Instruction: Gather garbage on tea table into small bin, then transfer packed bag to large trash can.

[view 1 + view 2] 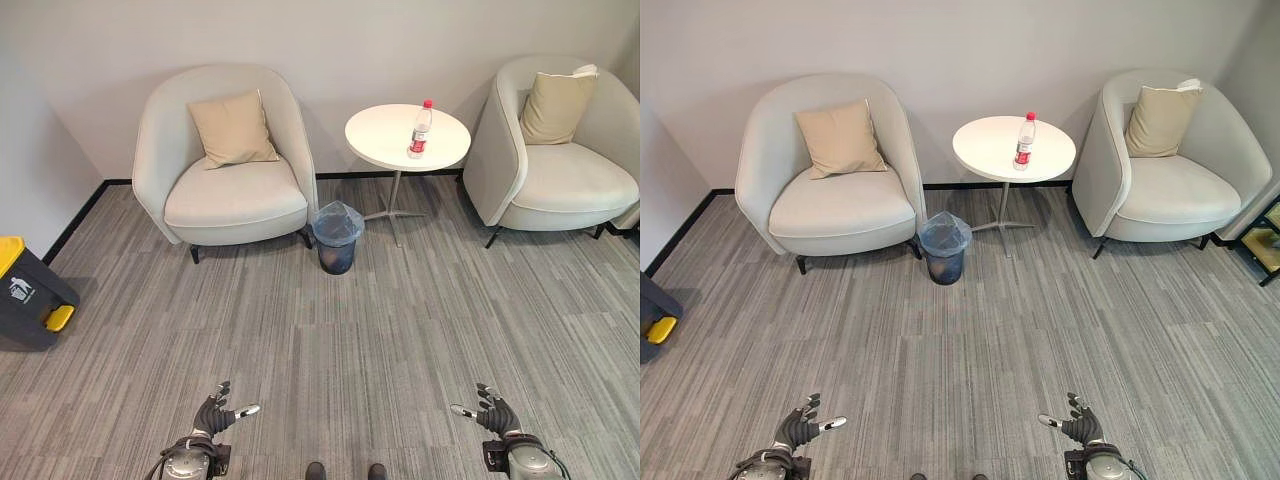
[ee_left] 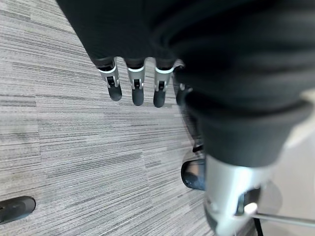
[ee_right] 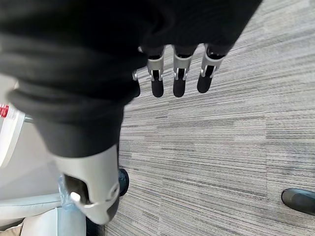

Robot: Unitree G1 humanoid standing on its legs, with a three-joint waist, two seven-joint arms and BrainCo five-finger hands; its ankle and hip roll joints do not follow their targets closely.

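A clear plastic bottle [image 1: 421,130] with a red cap and label stands upright on the round white tea table [image 1: 380,135] far ahead between two armchairs. On the floor by the table's foot sits the small dark bin [image 1: 337,237], lined with a bluish bag. At the far left edge stands the large dark trash can [image 1: 30,290] with a yellow lid. My left hand [image 1: 215,413] and right hand [image 1: 492,411] hover high over the carpet at the near edge, both open and holding nothing, far from the table. Straight fingers [image 2: 135,83] show above the carpet.
A light armchair [image 1: 225,150] with a tan cushion stands left of the table, another armchair [image 1: 560,150] with a cushion to its right. Grey striped carpet stretches between me and the furniture. A low shelf [image 1: 1265,240] shows at the far right.
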